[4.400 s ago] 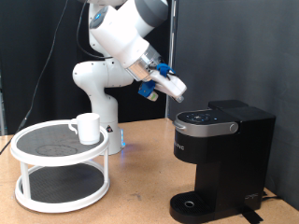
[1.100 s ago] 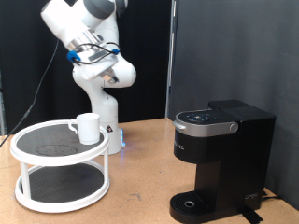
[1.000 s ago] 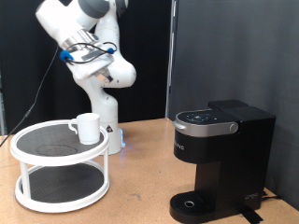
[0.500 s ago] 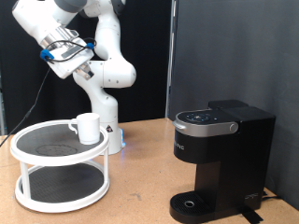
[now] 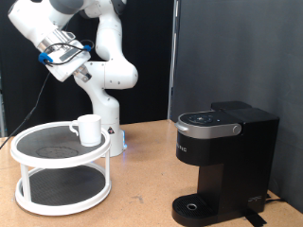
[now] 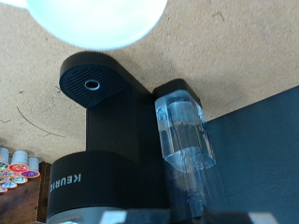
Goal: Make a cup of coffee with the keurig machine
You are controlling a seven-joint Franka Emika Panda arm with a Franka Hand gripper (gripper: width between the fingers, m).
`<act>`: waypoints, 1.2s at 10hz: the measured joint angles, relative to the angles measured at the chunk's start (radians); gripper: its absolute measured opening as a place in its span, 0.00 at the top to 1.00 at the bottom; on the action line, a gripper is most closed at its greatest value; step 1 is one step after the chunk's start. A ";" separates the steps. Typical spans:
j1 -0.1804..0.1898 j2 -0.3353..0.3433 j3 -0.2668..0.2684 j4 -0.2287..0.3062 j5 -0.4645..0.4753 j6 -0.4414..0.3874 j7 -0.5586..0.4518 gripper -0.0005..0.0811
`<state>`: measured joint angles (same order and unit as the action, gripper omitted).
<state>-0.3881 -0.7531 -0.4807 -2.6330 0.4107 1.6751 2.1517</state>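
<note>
The state of the jaws cannot be told: in the exterior view the gripper (image 5: pixel 68 62) is seen only as a small hand with blue fittings, raised high at the exterior view's upper left, and in the wrist view no fingers are shown at all. Nothing is seen held between the jaws. The gripper is placed above and well apart from the white 2-tier stand (image 5: pixel 59 186), on whose upper shelf the cup (image 5: pixel 88 129) is standing upright, its handle turned toward the exterior view's left. The keurig machine (image 5: pixel 225 159) is set on the table (image 5: pixel 142 189) at the exterior view's right, well apart from the stand, with its lid down and its round drip tray (image 5: pixel 196 207) bare. In the wrist view the keurig machine (image 6: pixel 103 140) is seen from above, with its drip tray (image 6: pixel 93 82), its clear water tank (image 6: pixel 184 135), and a few coloured pods (image 6: pixel 17 172) at the picture's edge. As far as can be judged, little of the task is done: the cup has not been moved under the spout, no pod is seen being handled, and the lid is shut, so nearly all of the brewing work is left.
</note>
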 joint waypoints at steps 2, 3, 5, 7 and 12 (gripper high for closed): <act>-0.011 0.000 -0.045 0.002 -0.022 -0.011 -0.036 0.99; -0.012 0.000 -0.057 0.003 -0.023 -0.007 -0.042 0.99; -0.012 0.000 -0.065 0.006 -0.028 -0.012 -0.043 0.99; -0.012 0.000 -0.066 0.002 -0.028 -0.014 -0.048 0.99; -0.010 0.061 -0.091 -0.006 -0.100 -0.024 -0.155 0.99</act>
<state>-0.3977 -0.6926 -0.5718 -2.6392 0.3111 1.6509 1.9971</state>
